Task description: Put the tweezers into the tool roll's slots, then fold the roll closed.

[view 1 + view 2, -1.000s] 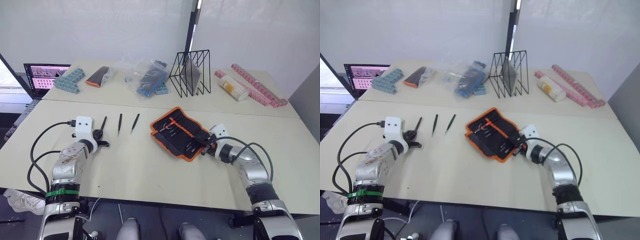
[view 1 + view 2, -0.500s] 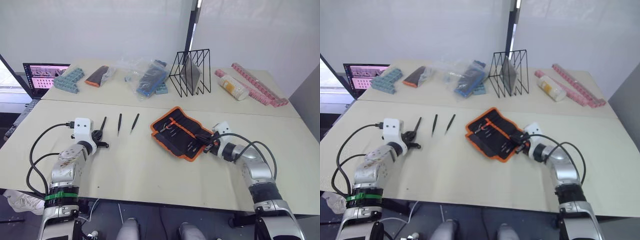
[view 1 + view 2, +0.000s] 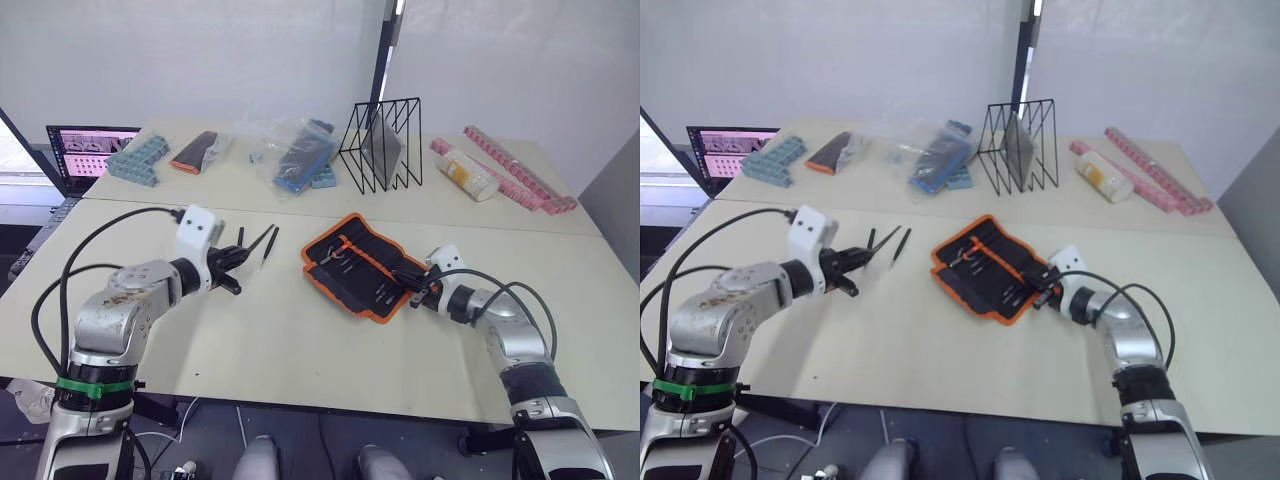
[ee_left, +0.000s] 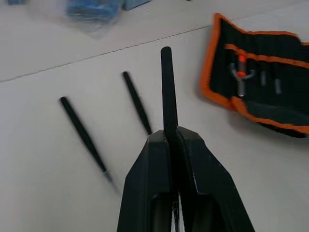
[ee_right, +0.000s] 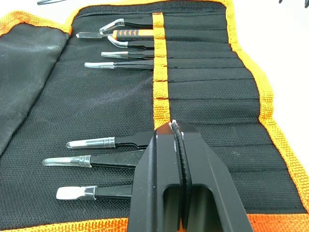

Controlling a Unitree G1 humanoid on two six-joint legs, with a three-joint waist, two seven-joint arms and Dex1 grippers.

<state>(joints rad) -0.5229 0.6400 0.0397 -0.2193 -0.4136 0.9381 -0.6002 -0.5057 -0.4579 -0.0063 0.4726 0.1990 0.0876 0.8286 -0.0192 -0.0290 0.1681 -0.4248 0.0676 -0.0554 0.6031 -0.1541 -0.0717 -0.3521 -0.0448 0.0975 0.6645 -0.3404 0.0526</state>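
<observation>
Left gripper: fingers clamped on one thin black pointed tweezer, held above the beige table.
Loose tweezers: two lying side by side on the table, apart from the roll.
Tool roll: black fabric with orange trim, spread open mid-table.
Right gripper: fingers pinched shut at the roll's right end.
Right wrist view: slotted tools with clear tip caps, too small to see from the head.

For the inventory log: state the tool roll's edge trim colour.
Orange trim on the tool roll, clearest in the right wrist view.
</observation>
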